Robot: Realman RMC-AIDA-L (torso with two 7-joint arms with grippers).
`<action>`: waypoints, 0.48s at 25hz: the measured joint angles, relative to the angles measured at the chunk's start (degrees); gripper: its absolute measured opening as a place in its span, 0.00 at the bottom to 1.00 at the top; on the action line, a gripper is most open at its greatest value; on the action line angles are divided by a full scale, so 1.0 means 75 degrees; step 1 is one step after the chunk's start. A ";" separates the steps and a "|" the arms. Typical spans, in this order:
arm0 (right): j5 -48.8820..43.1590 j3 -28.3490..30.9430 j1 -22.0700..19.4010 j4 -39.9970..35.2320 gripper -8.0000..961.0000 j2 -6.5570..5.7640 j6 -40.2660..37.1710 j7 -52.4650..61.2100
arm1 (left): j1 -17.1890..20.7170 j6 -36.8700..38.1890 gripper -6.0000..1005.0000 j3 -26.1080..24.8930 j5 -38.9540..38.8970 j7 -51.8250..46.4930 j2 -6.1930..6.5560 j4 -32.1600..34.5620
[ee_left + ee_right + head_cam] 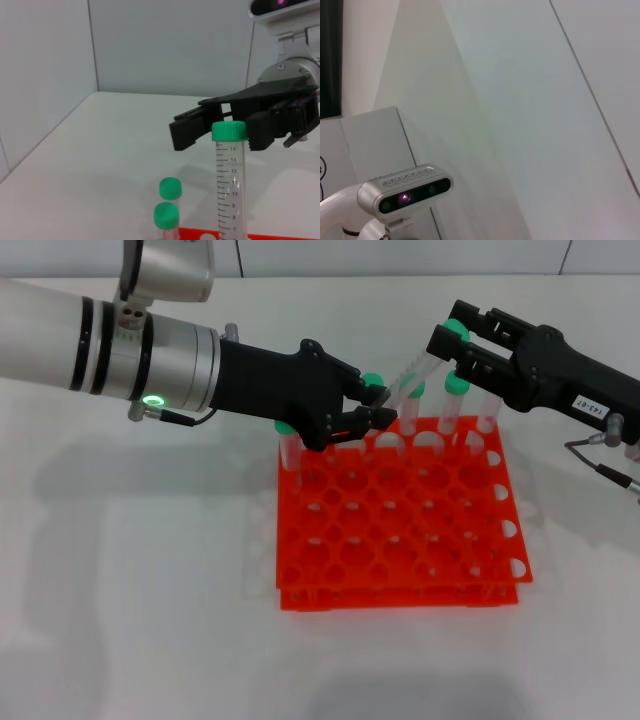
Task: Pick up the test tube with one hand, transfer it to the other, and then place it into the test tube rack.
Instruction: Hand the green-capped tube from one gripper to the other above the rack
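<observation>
My left pincer (375, 408) sits in the upper middle of the head view, over the far edge of the test tube rack (400, 530). Its fingers are pressed on the lower end of the test tube (398, 390), which leans up and to the right, its green cap near my right pincer (455, 350). The right pincer reaches in from the upper right of the frame, its white label farther back along the arm. Its fingers stand spread, with green caps showing at their tips; I cannot tell whether they touch the leaning tube.

The rack is bright orange-red and lies on the white counter (140, 590), centre to lower right of the head view. Several more green-capped tubes stand upright in its far row, some half hidden behind my pincers.

In the left wrist view, one graduated tube (230, 185) stands upright at lower right, and the right pincer (220, 130) hovers open around its cap. Two more green caps (168, 202) show at bottom centre, above a sliver of the rack.

The right wrist view shows pale walls, a dark strip at upper left, and my left wrist camera (405, 192) at lower left.
</observation>
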 joint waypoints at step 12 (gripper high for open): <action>0.0101 0.0000 0.0052 0.0169 0.63 0.0001 -0.0059 -0.0211 | 0.0004 -0.0064 0.31 0.0006 -0.0014 0.0000 -0.0008 -0.0018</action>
